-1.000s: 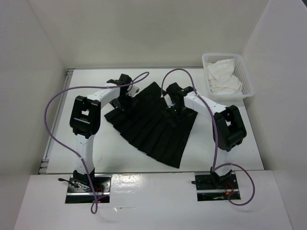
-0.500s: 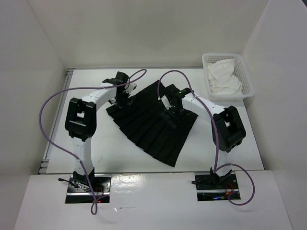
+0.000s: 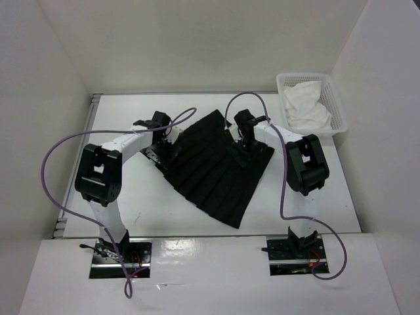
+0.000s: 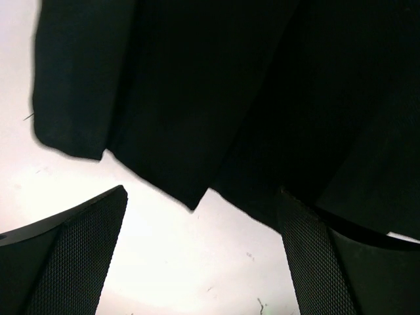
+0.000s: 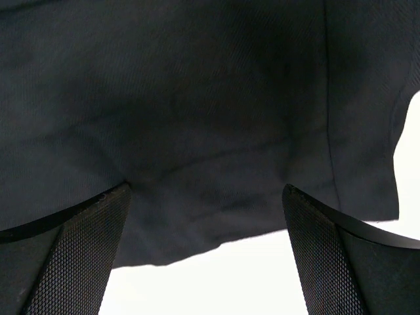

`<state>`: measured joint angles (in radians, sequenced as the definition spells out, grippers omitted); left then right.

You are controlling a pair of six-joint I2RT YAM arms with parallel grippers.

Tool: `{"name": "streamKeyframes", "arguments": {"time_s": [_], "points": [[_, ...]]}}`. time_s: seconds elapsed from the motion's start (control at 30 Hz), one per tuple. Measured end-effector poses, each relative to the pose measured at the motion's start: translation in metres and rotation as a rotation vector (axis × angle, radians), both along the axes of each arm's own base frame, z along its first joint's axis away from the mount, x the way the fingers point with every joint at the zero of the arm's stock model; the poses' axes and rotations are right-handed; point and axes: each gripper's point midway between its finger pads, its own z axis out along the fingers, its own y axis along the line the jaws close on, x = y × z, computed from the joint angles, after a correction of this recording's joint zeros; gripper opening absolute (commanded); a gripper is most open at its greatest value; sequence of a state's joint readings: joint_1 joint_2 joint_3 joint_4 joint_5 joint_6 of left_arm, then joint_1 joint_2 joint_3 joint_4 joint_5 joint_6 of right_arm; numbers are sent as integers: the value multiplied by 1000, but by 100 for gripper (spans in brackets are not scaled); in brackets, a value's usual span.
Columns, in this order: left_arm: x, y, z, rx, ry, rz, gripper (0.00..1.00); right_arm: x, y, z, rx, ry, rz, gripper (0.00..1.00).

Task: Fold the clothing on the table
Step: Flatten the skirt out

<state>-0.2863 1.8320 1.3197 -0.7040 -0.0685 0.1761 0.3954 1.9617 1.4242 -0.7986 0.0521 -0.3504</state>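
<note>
Filling the floor of the white-walled booth, the desk (image 3: 131,203) is matte white with a thin metal rail along its left edge. On its middle, a little toward the far side, lies the black pleated garment (image 3: 210,177), spread flat and fanned out, with its wide hem pointing at the near left.

The left arm (image 3: 98,174) bends up from its base and reaches over the garment's left corner. The right arm (image 3: 305,164) does the same over the far right corner. A white basket (image 3: 338,121) sits in the desk's far right corner with a crumpled white cloth (image 3: 303,105) in it, well apart from the garment.

The left pincer (image 4: 200,216) hangs low over the garment's edge with its fingers spread wide, dark cloth and bare desk showing between them. The right pincer (image 5: 207,216) is likewise spread wide just above the fabric and is not clamped on it.
</note>
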Motion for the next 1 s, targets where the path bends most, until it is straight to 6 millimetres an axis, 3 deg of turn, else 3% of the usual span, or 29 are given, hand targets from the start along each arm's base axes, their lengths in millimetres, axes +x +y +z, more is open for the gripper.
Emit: {"name": "streamKeyframes", "arguments": {"time_s": [0.2, 0.6, 0.8, 1.0], "points": [[1, -5, -22, -14, 43, -7, 100, 7, -6, -14, 20, 27, -21, 100], [26, -18, -31, -48, 25, -16, 100, 10, -3, -16, 47, 32, -18, 100], [38, -20, -30, -45, 12, -18, 100, 2, -2, -20, 70, 52, -11, 100], [56, -22, -28, -33, -14, -16, 100, -21, 6, -20, 55, 76, 45, 100]]}}
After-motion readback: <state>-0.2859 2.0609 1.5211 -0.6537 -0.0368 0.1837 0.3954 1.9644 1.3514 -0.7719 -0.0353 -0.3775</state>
